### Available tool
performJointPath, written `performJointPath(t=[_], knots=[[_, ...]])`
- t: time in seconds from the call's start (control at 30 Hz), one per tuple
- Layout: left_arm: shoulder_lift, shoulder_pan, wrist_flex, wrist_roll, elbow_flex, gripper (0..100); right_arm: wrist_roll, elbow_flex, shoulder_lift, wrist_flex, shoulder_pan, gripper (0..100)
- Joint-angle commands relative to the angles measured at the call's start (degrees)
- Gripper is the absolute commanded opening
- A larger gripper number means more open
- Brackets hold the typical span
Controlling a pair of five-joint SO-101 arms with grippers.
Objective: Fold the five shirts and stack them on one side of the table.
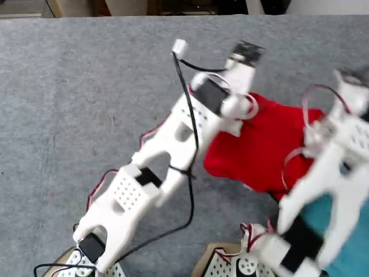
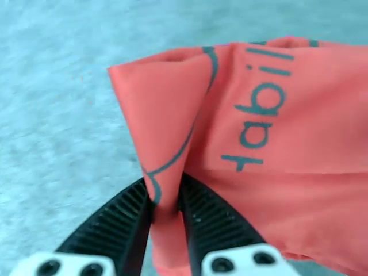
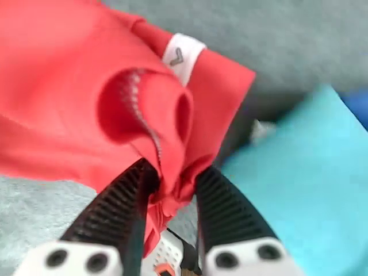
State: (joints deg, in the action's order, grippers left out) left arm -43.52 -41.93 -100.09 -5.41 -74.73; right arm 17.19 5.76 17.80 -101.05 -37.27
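Gripping with both pincers, we have the red shirt (image 1: 259,147) at the right half of the grey table (image 1: 69,104). The left gripper (image 2: 167,196) is clenched on a pleat at its printed edge, and the right gripper (image 3: 172,179) is clamped on a bunched fold near the collar label. It looks light, limp and a bit slick to us, so hems and corners are the places to pinch. A turquoise shirt (image 3: 305,172) lies just beside it, cut off at the view's edge. How much red cloth rests on the table, we cannot tell.
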Motion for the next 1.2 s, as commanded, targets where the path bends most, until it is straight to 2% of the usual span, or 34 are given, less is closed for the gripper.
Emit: performJointPath(t=[0.0, 0.17, 0.3, 0.53, 0.63, 0.8, 0.93, 1.0, 1.07, 1.17], knots=[[6.3, -5.2, -0.5, -0.3, -2.5, 2, 4.5, 5.3, 12.9, -1.1, -10.9, 0.4], [7.8, -12.3, 3.5, -0.3, -2.5, 2, 11.6, 9.3, 21.4, -1.1, -25.5, 0.4], [7.8, -17.0, 9.0, -0.3, -2.0, 2, 17.1, 9.8, 21.4, -0.4, -35.7, 0.4], [7.5, -24.4, 18.1, -0.4, -1.8, 2, 18.6, 9.5, 16.9, 7.0, -48.3, 0.4], [5.1, -26.4, 22.6, -0.4, -1.1, 2, 18.2, 9.5, 15.3, 10.8, -51.9, 0.4], [0.0, -27.7, 26.9, -0.7, -0.7, 2, 18.2, 9.7, 13.1, 14.2, -53.8, 0.5], [-1.0, -27.3, 27.1, -6.2, -0.9, 2, 18.6, 9.8, 12.4, 15.3, -55.0, 2.1], [-1.0, -27.2, 26.6, -5.6, -0.9, 4, 19.1, 9.8, 12.4, 15.3, -55.2, 8.4], [-1.0, -27.2, 25.9, -5.8, -0.9, 11, 20.8, 9.9, 12.4, 14.9, -55.2, 17.1], [-1.0, -27.1, 24.7, -9.7, -0.9, 20, 21.5, 9.9, 12.7, 14.9, -55.2, 29.5]])
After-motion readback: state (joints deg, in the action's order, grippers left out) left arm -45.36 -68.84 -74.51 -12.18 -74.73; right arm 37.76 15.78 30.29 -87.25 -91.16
